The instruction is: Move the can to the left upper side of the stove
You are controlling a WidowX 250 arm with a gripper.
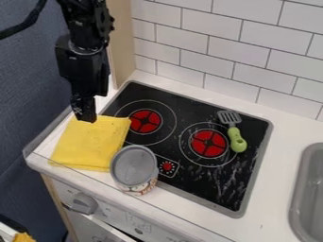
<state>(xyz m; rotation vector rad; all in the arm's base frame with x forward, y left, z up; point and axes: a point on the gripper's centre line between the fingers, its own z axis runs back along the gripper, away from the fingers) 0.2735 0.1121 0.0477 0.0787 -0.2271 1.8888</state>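
Gripper [85, 113] over back part of yellow cloth [91, 142], holding nothing — can't tell whether spread or pressed together. Can [133, 165] upright at front left of stove [183, 111], right by cloth, near front edge of counter [277, 179]. Low approach could snag cloth, shove can; come in from above. Off-centre grip on its wide body may slip, tip it off front — centre yourself first. Carrying to upper left: too low, base catches cloth; overshoot, you bump wooden panel [122, 42].
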